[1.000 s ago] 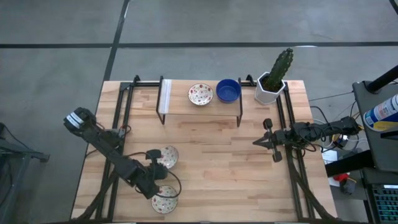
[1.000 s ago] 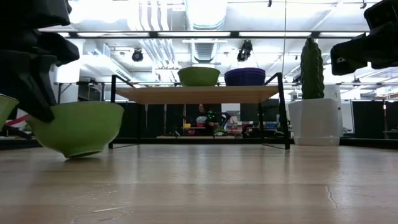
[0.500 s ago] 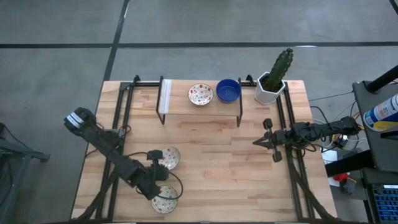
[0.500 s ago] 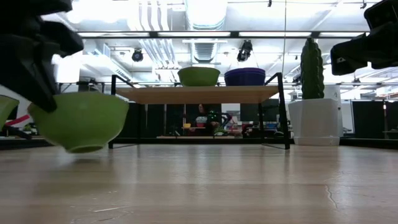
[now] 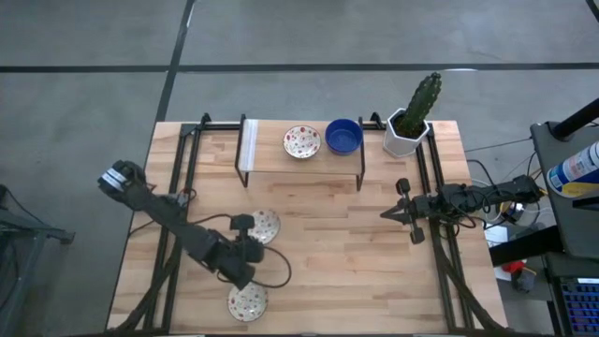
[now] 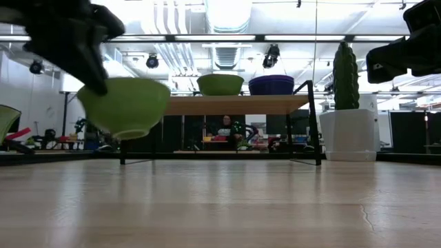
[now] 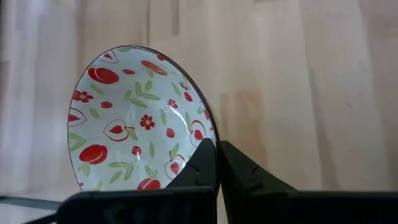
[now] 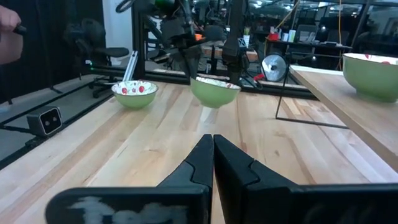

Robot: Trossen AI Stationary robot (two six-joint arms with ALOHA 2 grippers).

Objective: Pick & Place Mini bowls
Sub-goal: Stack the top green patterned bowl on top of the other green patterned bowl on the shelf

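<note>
Left gripper (image 5: 245, 245) is pinching the rim of a speckled mini bowl (image 5: 265, 226), fingers clamped on its edge. In the low view the bowl (image 6: 125, 106) is hanging clear of the table, green underside showing, slightly tilted. The left wrist view is showing the fingers (image 7: 200, 163) closed on the rim of the bowl (image 7: 140, 134), with a red fruit and green leaf pattern inside on a cream ground. From above, the bowl is sitting over the left-centre of the wooden table (image 5: 346, 262), in front of the small shelf rack (image 5: 301, 161).

A second speckled bowl (image 5: 248, 301) is resting on the table near the front edge, close to the left arm and apart from the held one. The right wrist view is picking it up too (image 8: 134, 93), beside the lifted bowl (image 8: 215, 91).

On the rack: a third speckled bowl (image 5: 301, 141) and a cobalt blue bowl (image 5: 343, 137) are sitting side by side, blue one nearer the cactus. The cactus in its white hexagonal pot (image 5: 406, 132) is standing at the back right corner.

Right gripper (image 5: 391, 214) is hovering over the right side of the table, holding nothing, fingers pressed together in its wrist view (image 8: 213, 155).
</note>
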